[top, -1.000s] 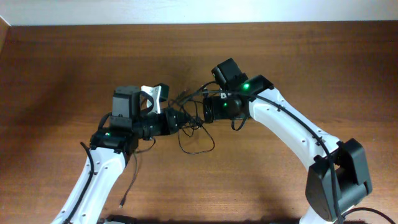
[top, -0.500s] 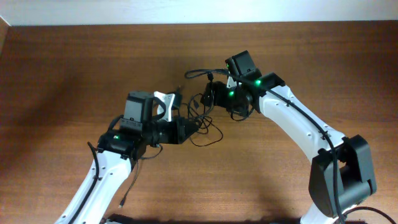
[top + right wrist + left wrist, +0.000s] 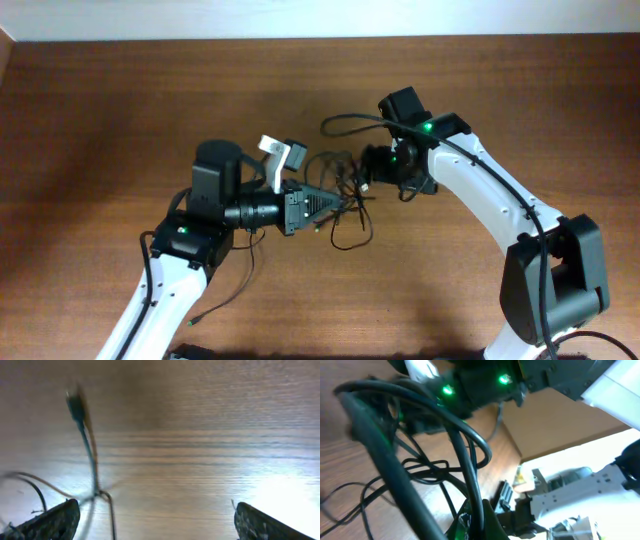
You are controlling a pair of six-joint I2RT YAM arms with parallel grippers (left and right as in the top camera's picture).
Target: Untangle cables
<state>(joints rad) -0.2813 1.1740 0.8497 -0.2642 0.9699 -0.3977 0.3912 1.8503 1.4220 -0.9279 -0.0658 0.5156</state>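
Now the two arms have parted: a second ago their wrists met over the middle of the wooden table (image 3: 100,120), and since then both have shifted to the right. The right arm (image 3: 490,210) has drawn back towards the far right. The left arm (image 3: 165,270) has followed with its forearm stretched level and its wrist pointing right.

The cables (image 3: 345,190) have moved right along with them. They lie as a loose black tangle between the two wrists, a little right of the table's centre, with one loop sagging towards the near edge. The knot looks slacker and more spread than before, but the strands cross in several places, so the untangling seems barely begun.

The left gripper (image 3: 335,203) has its jaws pressed together at the left edge of the tangle. In the left wrist view a strand runs straight down into them, so it appears to be pinching a strand.

The right gripper (image 3: 157,522) is spread wide, its fingertips (image 3: 55,520) at the two bottom corners of its own view and bare wood and a few loose strands between them. It grips nothing.

A thin cord with a small plug end (image 3: 75,402) lies on the wood just ahead of it. Another strand trails near and left past the left arm to a second plug (image 3: 193,322).
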